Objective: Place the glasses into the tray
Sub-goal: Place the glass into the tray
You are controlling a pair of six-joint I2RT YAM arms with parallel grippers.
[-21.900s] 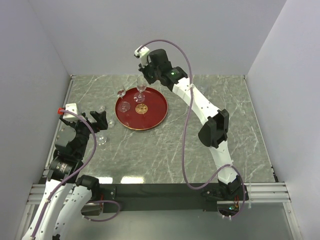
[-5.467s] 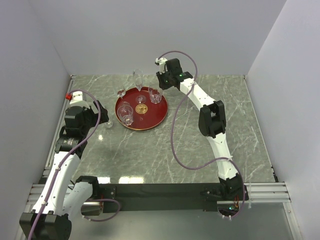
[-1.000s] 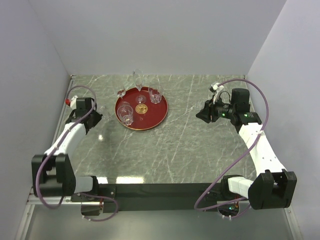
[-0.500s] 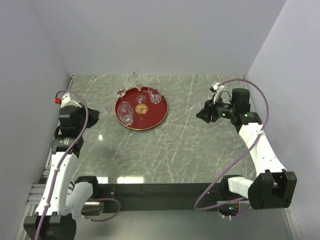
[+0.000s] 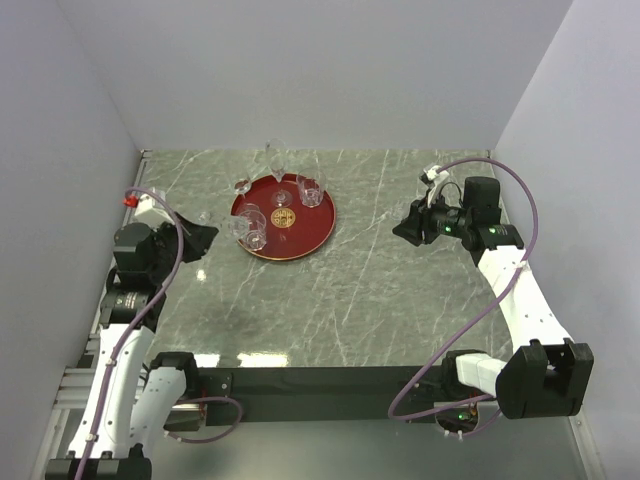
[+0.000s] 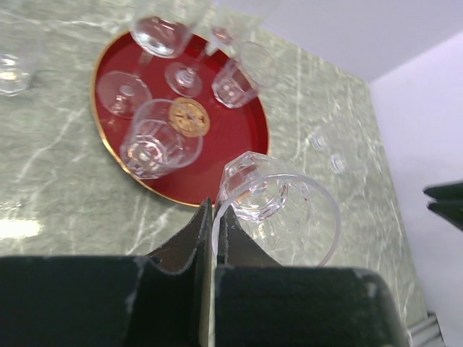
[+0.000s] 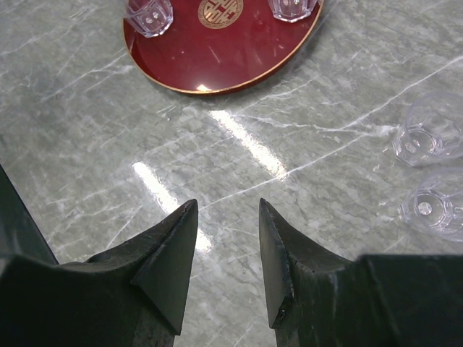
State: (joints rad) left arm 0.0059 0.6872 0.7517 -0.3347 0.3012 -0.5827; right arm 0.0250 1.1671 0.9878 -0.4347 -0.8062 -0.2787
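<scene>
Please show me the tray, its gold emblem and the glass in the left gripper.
tray (image 6: 235, 141), left wrist view, bare red floor.
emblem (image 6: 189, 117), left wrist view, its centre.
glass (image 6: 278, 210), left wrist view, middle of its bowl.

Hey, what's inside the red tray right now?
On the tray: a front tumbler, a back tumbler and two stemmed glasses around the gold emblem. The held glass in the left end effector covers part of its near rim.

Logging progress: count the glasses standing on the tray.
4 on the tray: front tumbler at the near-left rim, back tumbler far right, centre stemmed glass behind the emblem, left stemmed glass by the far-left rim.
</scene>
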